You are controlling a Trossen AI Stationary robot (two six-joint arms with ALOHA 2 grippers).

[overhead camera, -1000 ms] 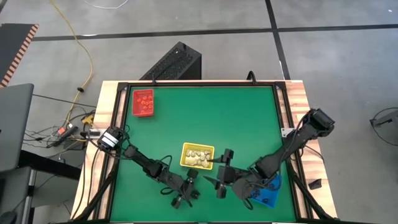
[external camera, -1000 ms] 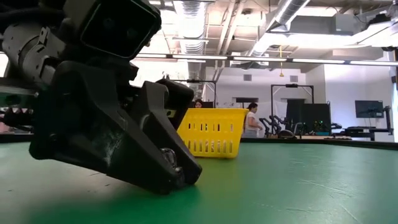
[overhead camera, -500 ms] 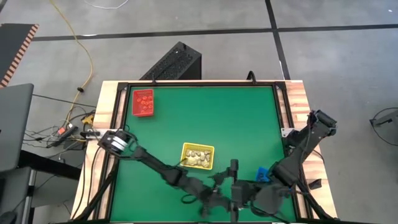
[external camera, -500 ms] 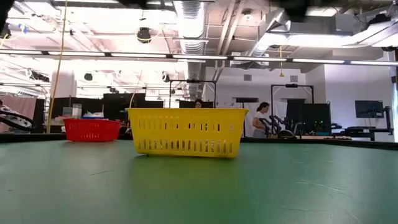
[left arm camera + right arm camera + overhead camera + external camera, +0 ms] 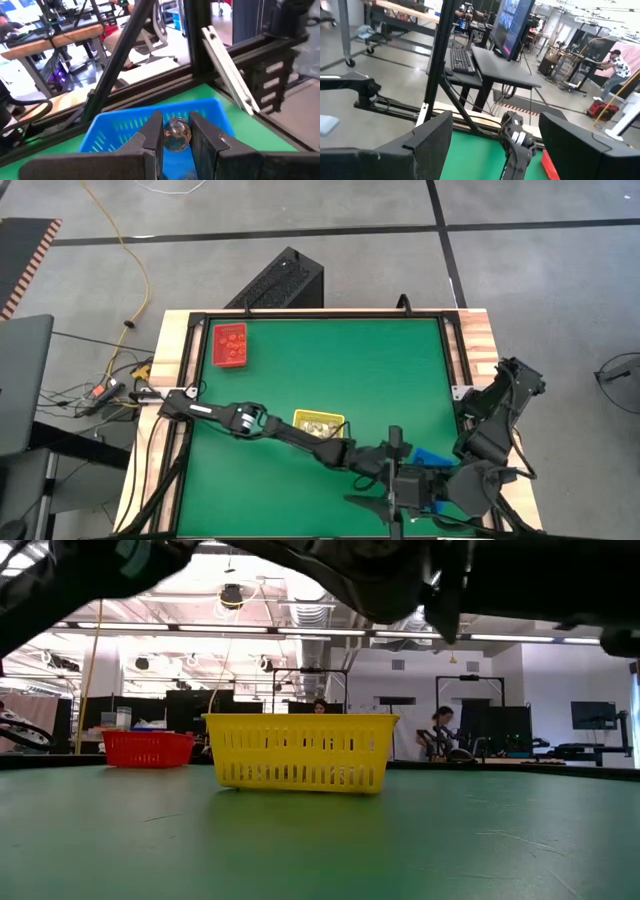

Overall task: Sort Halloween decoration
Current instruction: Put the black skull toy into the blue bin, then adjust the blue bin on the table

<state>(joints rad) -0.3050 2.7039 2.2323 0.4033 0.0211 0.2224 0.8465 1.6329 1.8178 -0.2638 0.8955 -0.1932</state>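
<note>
Trinket (image 5: 176,134), round and brown, is sitting pinched in the left hand (image 5: 176,140) above the blue tray (image 5: 125,131) near the desk's (image 5: 370,370) front right corner, awaiting release. Red tray (image 5: 230,345) and yellow tray (image 5: 318,426) are already holding pieces. Right hand (image 5: 495,137) is waiting with fingers spread, carrying nothing.

Blue tray (image 5: 150,117); orange-brown trinket (image 5: 176,132).

Workshop interior: grey concrete floor (image 5: 330,270) crossed by dark seams, yellow cable (image 5: 127,260) trailing over it; exposed ceiling ducts (image 5: 305,580) with strip lights (image 5: 300,632); black desk (image 5: 500,62) bearing a keyboard (image 5: 462,60) and monitor (image 5: 512,22); wooden workbench (image 5: 60,40); office chair (image 5: 150,35)
</note>
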